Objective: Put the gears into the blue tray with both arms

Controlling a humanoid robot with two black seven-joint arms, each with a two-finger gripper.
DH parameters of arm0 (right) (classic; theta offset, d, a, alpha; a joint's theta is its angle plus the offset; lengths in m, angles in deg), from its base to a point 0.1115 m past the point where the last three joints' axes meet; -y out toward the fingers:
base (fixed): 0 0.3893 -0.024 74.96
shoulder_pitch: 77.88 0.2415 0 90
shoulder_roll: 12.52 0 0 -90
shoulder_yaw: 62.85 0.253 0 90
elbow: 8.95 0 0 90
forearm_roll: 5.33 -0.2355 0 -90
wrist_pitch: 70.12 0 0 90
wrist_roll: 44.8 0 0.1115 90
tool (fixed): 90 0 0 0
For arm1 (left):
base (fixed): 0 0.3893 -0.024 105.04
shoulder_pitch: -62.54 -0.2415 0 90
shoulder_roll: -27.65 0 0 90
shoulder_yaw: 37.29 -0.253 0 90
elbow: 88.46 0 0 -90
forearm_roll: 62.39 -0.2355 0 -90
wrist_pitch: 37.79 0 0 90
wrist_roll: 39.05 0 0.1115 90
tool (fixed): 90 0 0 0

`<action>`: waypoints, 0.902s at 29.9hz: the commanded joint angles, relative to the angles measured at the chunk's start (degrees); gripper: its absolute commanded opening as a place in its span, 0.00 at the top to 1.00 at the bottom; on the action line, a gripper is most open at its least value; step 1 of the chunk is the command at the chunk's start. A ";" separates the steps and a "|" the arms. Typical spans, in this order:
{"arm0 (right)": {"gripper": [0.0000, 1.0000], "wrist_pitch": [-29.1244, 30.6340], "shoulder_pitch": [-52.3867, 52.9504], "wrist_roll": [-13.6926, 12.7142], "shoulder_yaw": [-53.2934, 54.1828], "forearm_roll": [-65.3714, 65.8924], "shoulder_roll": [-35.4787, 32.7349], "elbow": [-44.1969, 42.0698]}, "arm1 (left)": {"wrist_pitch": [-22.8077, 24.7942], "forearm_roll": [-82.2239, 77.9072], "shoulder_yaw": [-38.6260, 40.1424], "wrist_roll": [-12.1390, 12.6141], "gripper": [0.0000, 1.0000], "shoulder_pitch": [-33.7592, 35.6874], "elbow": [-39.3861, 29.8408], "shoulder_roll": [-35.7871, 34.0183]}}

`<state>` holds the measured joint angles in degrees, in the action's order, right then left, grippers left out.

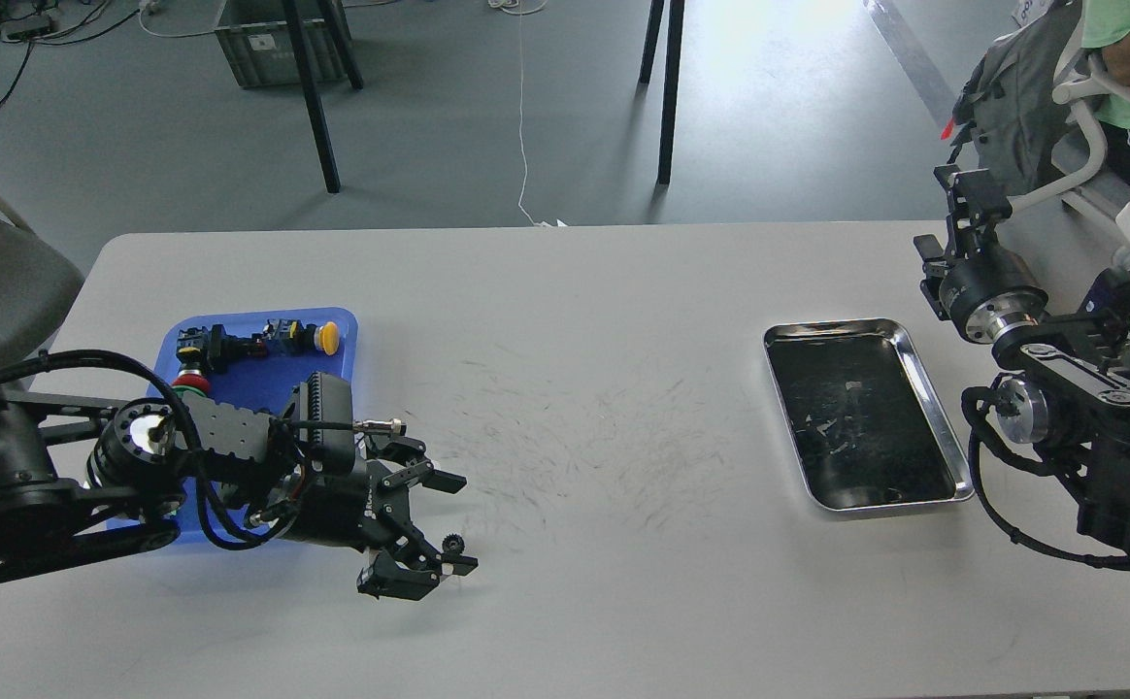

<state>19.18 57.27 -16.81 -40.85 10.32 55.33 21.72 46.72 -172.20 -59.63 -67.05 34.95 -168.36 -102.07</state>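
Note:
One small black gear (449, 545) lies on the white table, left of centre near the front. My left gripper (454, 522) is open above it: the gear lies below the two fingers, and the jaws are still spread wide. The blue tray (252, 377) is behind the left arm at the table's left side and is partly hidden by it. My right gripper (965, 199) is held high past the table's right edge, seen from the side, its two open fingers plainly apart.
Colourful push-button switches, one with a yellow cap (329, 336), lie at the far end of the blue tray. A shiny steel tray (926, 388) with a black inside stands at the right. A seated person and a chair are beyond the right edge.

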 commanded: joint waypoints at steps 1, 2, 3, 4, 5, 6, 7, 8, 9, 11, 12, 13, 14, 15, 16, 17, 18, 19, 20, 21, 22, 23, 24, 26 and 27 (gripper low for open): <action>0.05 0.08 0.03 0.01 -0.11 0.00 0.00 0.00 | -2.15 0.03 -0.07 0.00 0.13 -1.41 0.35 -0.18; 0.05 0.08 0.03 0.01 -0.11 0.00 -0.09 0.00 | -2.33 0.03 -0.07 0.00 0.14 -1.58 0.44 -0.18; 0.05 0.08 -0.06 0.01 -0.20 0.00 -0.09 0.00 | -2.42 0.03 -0.07 0.00 0.14 -1.93 0.70 -0.18; 0.05 0.08 0.02 0.01 -0.20 0.09 -0.09 0.00 | -2.59 0.12 0.01 0.00 0.15 -2.28 0.88 -0.18; 0.05 0.08 0.03 0.01 -0.20 0.09 -0.09 0.00 | -2.68 0.12 0.01 0.00 0.16 -2.46 0.97 -0.18; 0.05 0.17 0.03 0.01 -0.20 0.09 -0.09 0.00 | -2.85 0.12 0.01 0.00 0.17 -2.46 0.97 -0.18; 0.05 0.08 0.03 0.01 -0.29 0.09 -0.09 0.00 | -3.03 0.12 0.01 0.00 0.19 -2.64 1.49 -0.01; 0.05 0.08 0.03 0.01 -0.29 0.09 -0.09 0.00 | -3.12 0.03 0.01 0.00 0.21 -2.81 2.19 0.26; 0.05 0.08 0.03 0.01 -0.29 0.09 -0.09 0.00 | -3.47 -0.06 0.01 0.00 0.23 -3.16 2.72 0.35; 0.05 0.08 0.03 0.01 -0.29 0.09 -0.17 0.00 | -3.82 0.03 0.10 0.00 0.24 -3.87 3.16 0.61; 0.05 0.08 0.03 0.01 -0.29 0.09 -0.18 0.00 | -3.82 0.03 0.10 0.00 0.24 -3.87 3.34 0.78; 0.05 0.08 0.03 0.01 -0.29 0.09 -0.18 0.00 | -3.82 -0.06 0.01 0.00 0.24 -3.96 3.86 1.22; 0.05 0.17 0.03 0.01 -0.20 0.09 -0.26 0.00 | -3.82 0.03 0.01 0.00 0.24 -4.04 4.48 1.49; 0.05 0.17 0.03 0.01 -0.20 0.00 -0.26 0.00 | -3.91 -0.14 0.10 0.00 0.24 -4.05 4.48 1.58; 0.05 0.17 0.03 0.01 -0.12 0.00 -0.26 0.00 | -3.91 -0.23 0.01 0.00 0.24 -4.13 4.48 1.58; 0.05 0.17 0.03 0.01 -0.11 0.00 -0.26 0.00 | -3.91 -0.32 0.10 0.00 0.24 -4.22 4.57 1.66; 0.05 0.17 0.03 0.01 -0.03 0.00 -0.26 0.00 | -3.91 -0.32 0.10 0.00 0.24 -4.22 4.92 1.75; 0.05 0.17 0.03 0.01 -0.03 0.00 -0.26 0.00 | -3.91 -0.32 0.10 0.00 0.24 -4.22 5.36 1.84; 0.05 0.17 0.03 0.01 0.23 0.00 -0.26 0.00 | -3.91 -0.41 0.10 0.00 0.24 -4.31 5.97 2.10; 0.05 0.08 0.03 0.01 0.41 0.00 -0.18 -0.17 | -3.91 -0.41 0.10 0.00 0.24 -4.31 6.15 2.63; 0.05 0.08 0.03 0.01 0.50 -0.09 -0.09 -0.35 | -3.91 -0.41 0.10 0.00 0.24 -4.40 6.15 2.89; 0.05 0.08 0.03 0.01 0.50 -0.09 -0.09 -0.35 | -3.91 -0.41 0.10 0.00 0.24 -4.40 6.42 2.98; 0.05 0.08 0.03 0.01 0.59 -0.09 -0.09 -0.35 | -3.91 -0.41 0.10 0.00 0.24 -4.48 6.68 2.98; 0.05 0.00 0.03 0.01 0.59 -0.09 -0.09 -0.35 | -4.09 -0.41 0.10 0.00 0.25 -4.75 6.77 2.98; 0.05 0.00 0.03 0.01 0.59 -0.09 -0.09 -0.35 | -4.43 -0.41 0.10 0.00 0.26 -4.84 6.77 2.98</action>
<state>19.26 57.30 -16.79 -40.31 10.24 55.21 21.39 42.71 -172.61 -59.52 -67.05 30.35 -161.74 -99.13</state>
